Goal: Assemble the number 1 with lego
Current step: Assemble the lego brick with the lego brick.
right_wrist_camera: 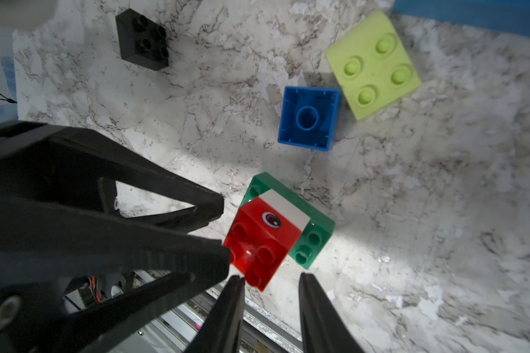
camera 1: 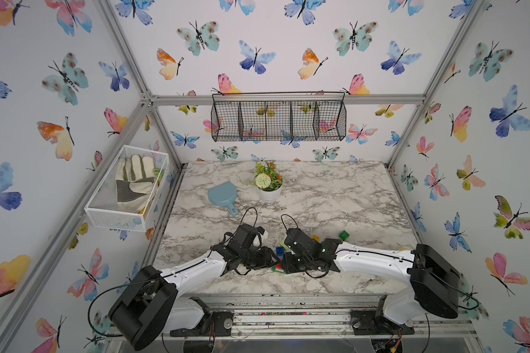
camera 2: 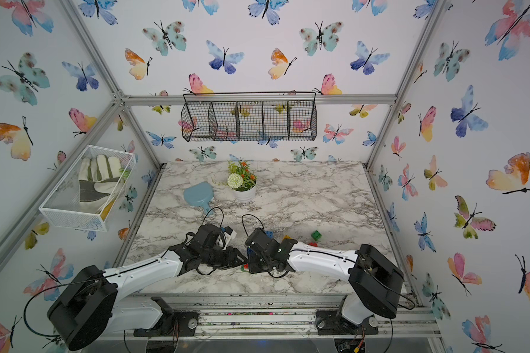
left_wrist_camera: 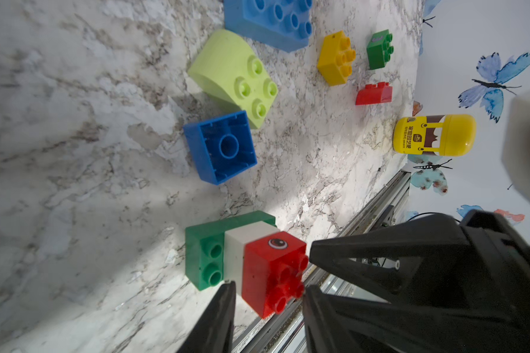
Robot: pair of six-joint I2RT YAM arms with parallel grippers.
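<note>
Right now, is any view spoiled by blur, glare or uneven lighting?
In both top views the marble table is evenly lit, no glare. In the left wrist view the bricks are sharp, but a pale shape at the frame edge is out of focus. In the right wrist view a small glint sits on the red brick.

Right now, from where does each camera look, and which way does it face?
Both top views: high above the robot's base, facing down across the table toward the back wall; left arm and right arm show.
Left wrist: on the left arm, facing the red brick; left gripper shows.
Right wrist: on the right arm, facing that brick; right gripper shows.
Shared: both wrist views show the red brick, upturned blue brick and lime brick.
</note>
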